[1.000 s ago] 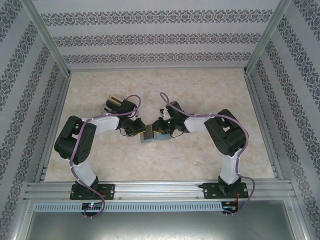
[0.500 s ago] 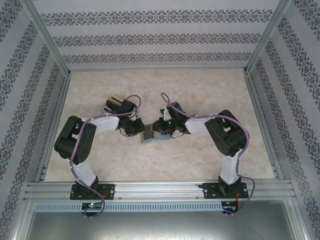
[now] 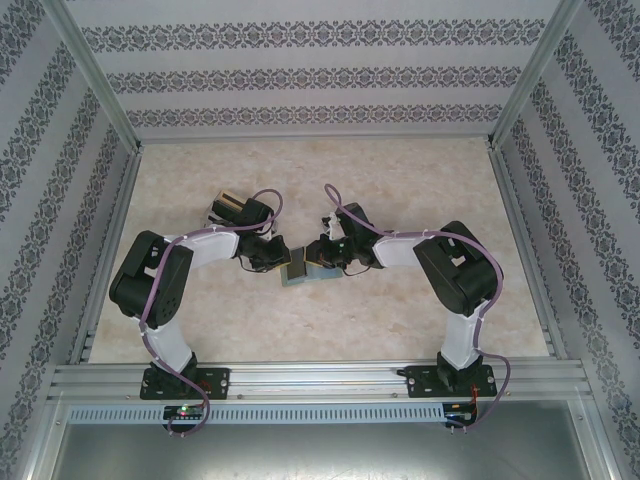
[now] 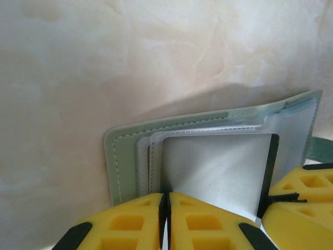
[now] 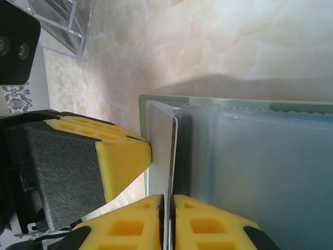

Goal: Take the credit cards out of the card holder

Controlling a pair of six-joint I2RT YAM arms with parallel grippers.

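Note:
The card holder point(image 3: 298, 272) lies open on the table between both arms. Its grey-green edge point(image 4: 120, 156) and clear sleeves show in the left wrist view. My left gripper point(image 4: 167, 200) is shut on its near edge, yellow fingers pressed together, and its fingertip point(image 5: 127, 156) meets the holder's left edge in the right wrist view. A silvery-white credit card point(image 4: 213, 166) stands partly out of the sleeves. My right gripper point(image 5: 167, 203) is slightly open around the card's thin edge point(image 5: 171, 151). Its fingers point(image 4: 304, 190) sit at the card's right side.
A small tan-lined box point(image 3: 228, 208) stands behind the left wrist. A clear plastic container point(image 5: 57, 26) is at the upper left of the right wrist view. Patterned walls and metal rails enclose the marble-look table point(image 3: 400, 180).
The right arm has shifted very slightly to the right. The card holder and the left arm stay where they were, the left gripper still shut.

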